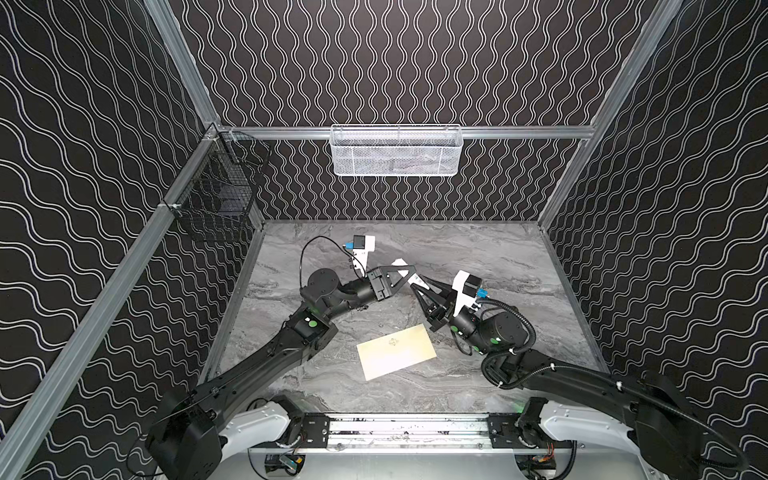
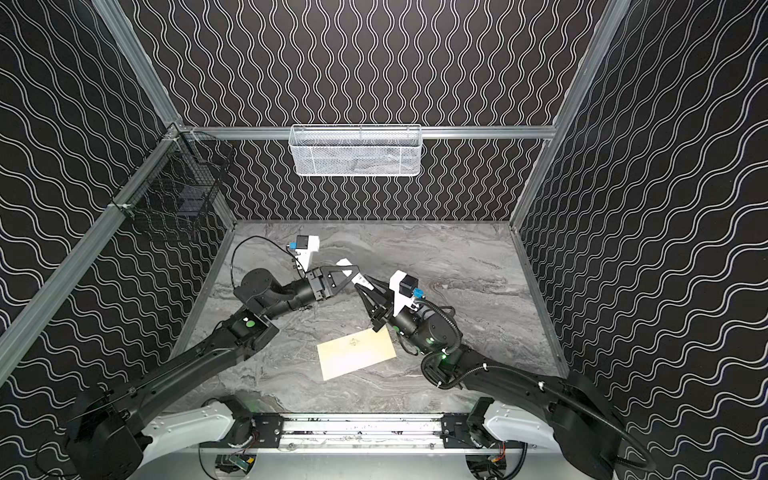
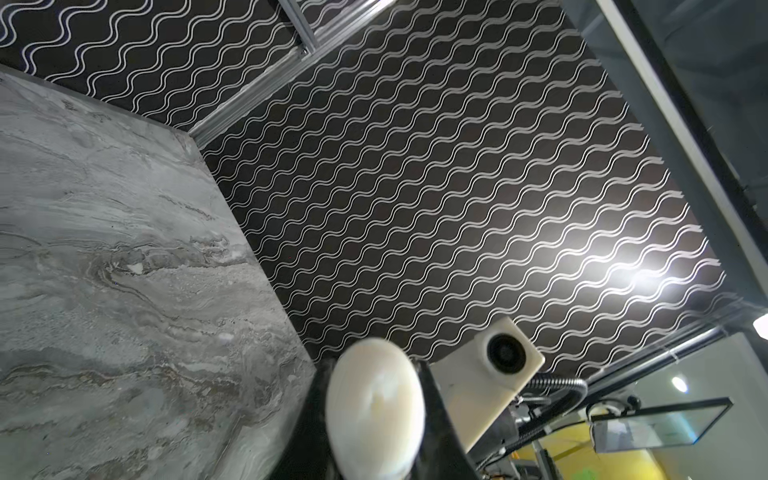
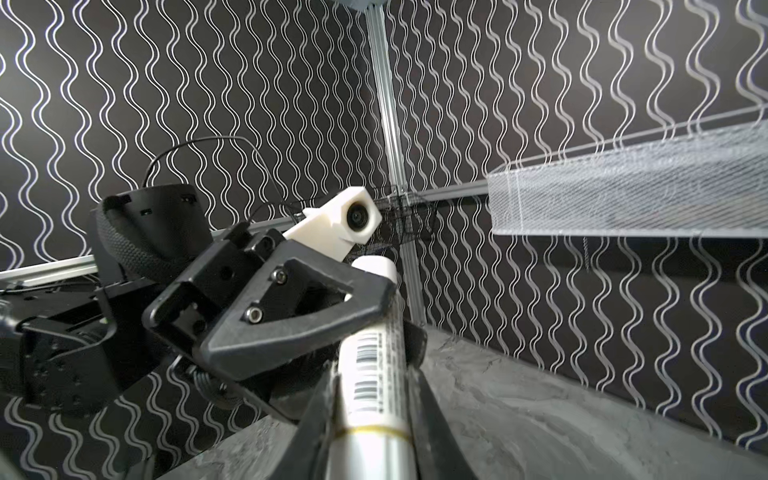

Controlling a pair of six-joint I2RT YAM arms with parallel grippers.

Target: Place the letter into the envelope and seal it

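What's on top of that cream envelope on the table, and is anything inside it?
Nothing lies on the plain cream paper envelope; only a faint emblem shows on its upper face. Its inside is covered, so any letter there cannot be seen.

We see a barcoded white tube (image 4: 370, 361) between the fingers of our right gripper (image 4: 374, 415); the left gripper (image 4: 395, 320) clamps it higher up. A white mesh basket (image 4: 623, 199) hangs on the wall (image 4: 582, 83) above the marble table (image 4: 540, 415).
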